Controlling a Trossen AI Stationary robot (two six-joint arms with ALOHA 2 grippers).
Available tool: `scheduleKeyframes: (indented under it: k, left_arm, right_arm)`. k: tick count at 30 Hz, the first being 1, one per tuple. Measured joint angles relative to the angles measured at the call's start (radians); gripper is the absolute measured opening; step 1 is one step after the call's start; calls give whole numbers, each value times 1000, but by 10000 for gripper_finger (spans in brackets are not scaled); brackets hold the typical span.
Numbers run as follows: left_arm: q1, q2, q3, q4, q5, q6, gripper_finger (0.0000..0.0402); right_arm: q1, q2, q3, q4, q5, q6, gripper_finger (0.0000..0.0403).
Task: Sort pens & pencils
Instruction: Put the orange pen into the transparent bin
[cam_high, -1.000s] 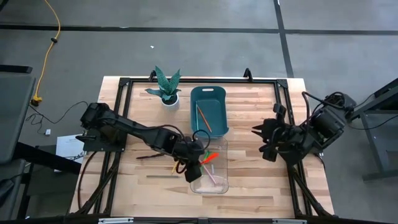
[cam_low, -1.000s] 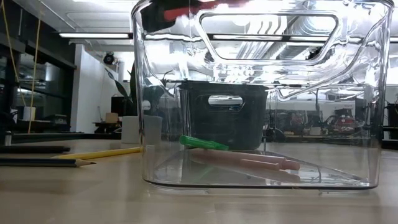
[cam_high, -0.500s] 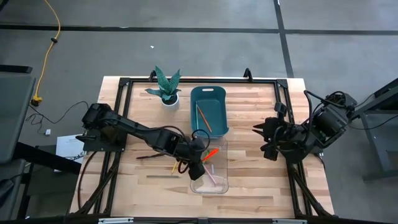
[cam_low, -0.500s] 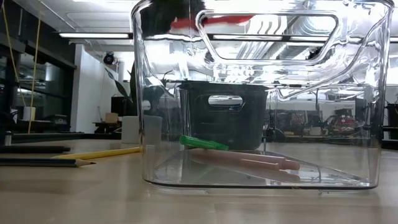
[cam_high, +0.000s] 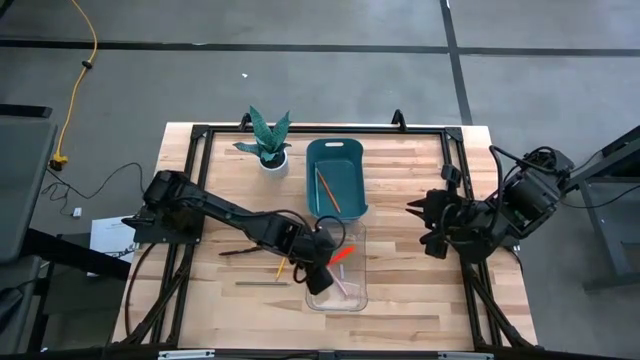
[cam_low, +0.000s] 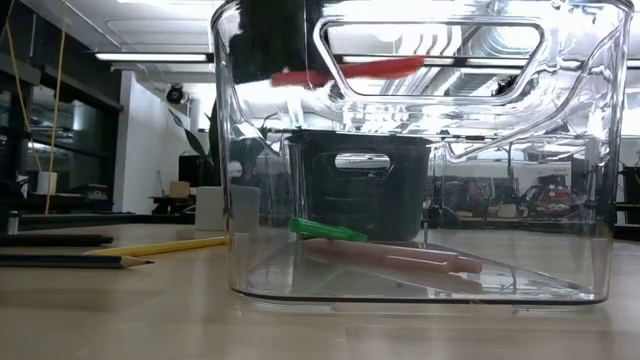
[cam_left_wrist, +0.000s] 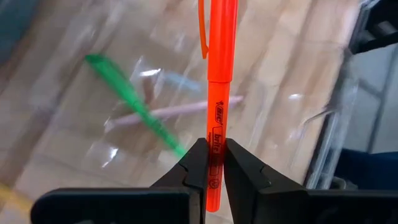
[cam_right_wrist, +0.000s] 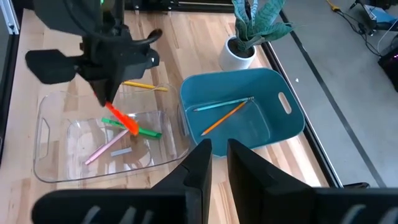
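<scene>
Left end effector (cam_high: 322, 262): we see it just below the middle of the high view, over the left part of the clear bin, its fingers (cam_left_wrist: 198, 163) clamped on the red pen.
Red pen (cam_left_wrist: 219, 93): we find it held by its lower end between the two dark fingers, the shaft reaching out over the bin; in the low view it hangs level near the top of the frame, well above the bin floor.
Clear bin (cam_high: 358, 296): we place it at lower middle of the high view, on the wooden surface (cam_high: 420, 300).
Pens in the bin: we count a green pen (cam_low: 328, 230) and a pink pen (cam_low: 400, 258) lying on the floor, the green one crossing over the pink.
Teal bin (cam_high: 335, 152): we see it just above the clear bin in the high view, with an orange pencil (cam_right_wrist: 225, 116) and a thin pale one crossed inside.
Loose pencils: we see a yellow pencil (cam_low: 165, 245) and a dark pencil (cam_low: 70, 260) on the surface left of the clear bin.
Potted plant (cam_high: 267, 140): upper left of the teal bin.
Right end effector (cam_high: 415, 212): we see it waiting at the right of the high view, over the surface, fingers slightly apart and holding nothing.
</scene>
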Motion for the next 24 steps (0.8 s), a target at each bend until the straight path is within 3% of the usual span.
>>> scheduleKeyframes:
  k: [24]
  left_arm:
    - [0,28,3,-32,17,43,28]
  right_arm:
    - [0,0,0,0,-8,21,41]
